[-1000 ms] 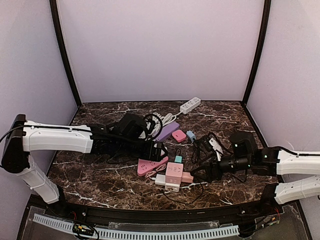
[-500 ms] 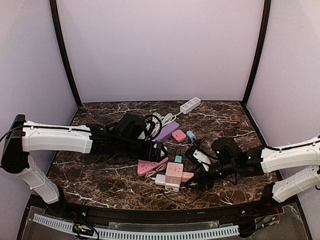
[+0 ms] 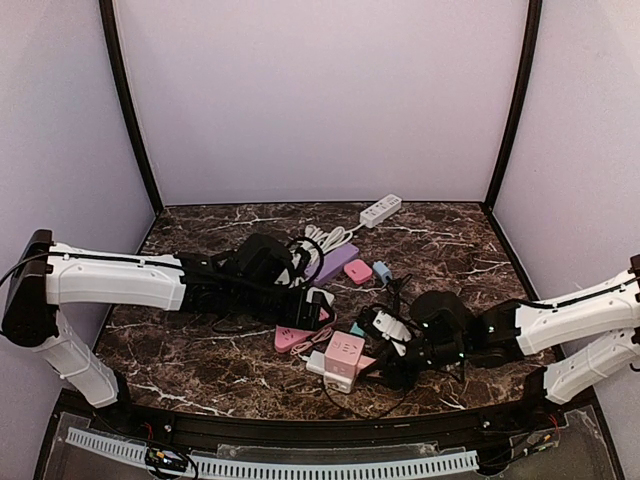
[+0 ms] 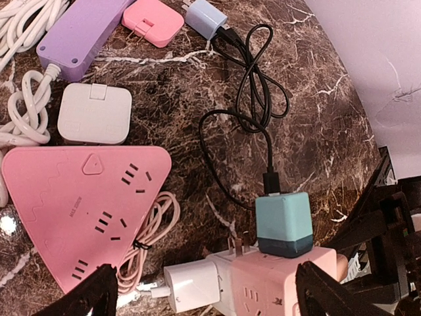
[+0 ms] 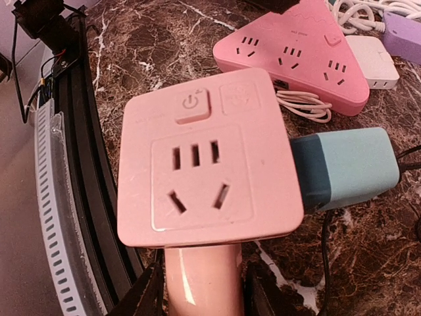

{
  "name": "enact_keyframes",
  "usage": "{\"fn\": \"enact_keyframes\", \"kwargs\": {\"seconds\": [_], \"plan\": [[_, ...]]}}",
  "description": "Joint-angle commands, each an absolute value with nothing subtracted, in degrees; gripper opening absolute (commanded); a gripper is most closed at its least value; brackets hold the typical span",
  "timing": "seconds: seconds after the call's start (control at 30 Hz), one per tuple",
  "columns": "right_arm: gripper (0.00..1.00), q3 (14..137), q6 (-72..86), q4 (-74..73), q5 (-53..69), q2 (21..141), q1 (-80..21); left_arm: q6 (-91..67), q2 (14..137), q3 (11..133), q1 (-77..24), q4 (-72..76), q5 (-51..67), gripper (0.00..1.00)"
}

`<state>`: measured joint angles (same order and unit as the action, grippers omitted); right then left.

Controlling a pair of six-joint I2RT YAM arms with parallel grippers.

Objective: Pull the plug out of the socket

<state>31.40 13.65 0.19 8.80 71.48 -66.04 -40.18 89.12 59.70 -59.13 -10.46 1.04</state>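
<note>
A pink cube socket (image 3: 345,352) lies at the table's front middle, with a teal plug (image 3: 357,329) stuck in its far side and a white plug (image 4: 191,286) in its left side. My right gripper (image 3: 385,368) is shut on the pink stem under the cube (image 5: 204,164), and the teal plug (image 5: 345,168) juts out to the right. My left gripper (image 3: 318,310) is open just above and behind the cube. In the left wrist view its gripper (image 4: 210,296) has one finger on each side of the cube (image 4: 289,283), and the teal plug (image 4: 283,224) sits beyond, untouched.
A pink triangular power strip (image 4: 72,204) lies left of the cube, with a white adapter (image 4: 92,113) and a purple strip (image 4: 79,33) behind it. A pink adapter (image 4: 152,20), a pale blue adapter (image 4: 205,14) and black cable loops (image 4: 253,99) lie beyond. A white power strip (image 3: 380,210) sits at the back.
My right arm has moved left across the table to the pink cube socket and taken hold of it. The cube has tilted up. My left gripper has shifted slightly towards it.
</note>
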Motion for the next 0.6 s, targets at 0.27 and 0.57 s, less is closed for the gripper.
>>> {"fn": "enact_keyframes", "kwargs": {"seconds": [0.27,0.57], "plan": [[0.15,36.07,23.88,2.19,-11.88,76.21,-75.8,-40.38,85.58,57.07,-62.79,-10.11,-0.7,0.93],[0.02,40.16,23.73,0.95,-18.15,80.24,-75.99,-39.33,85.31,57.16,-64.37,-9.08,-1.33,0.93]]}}
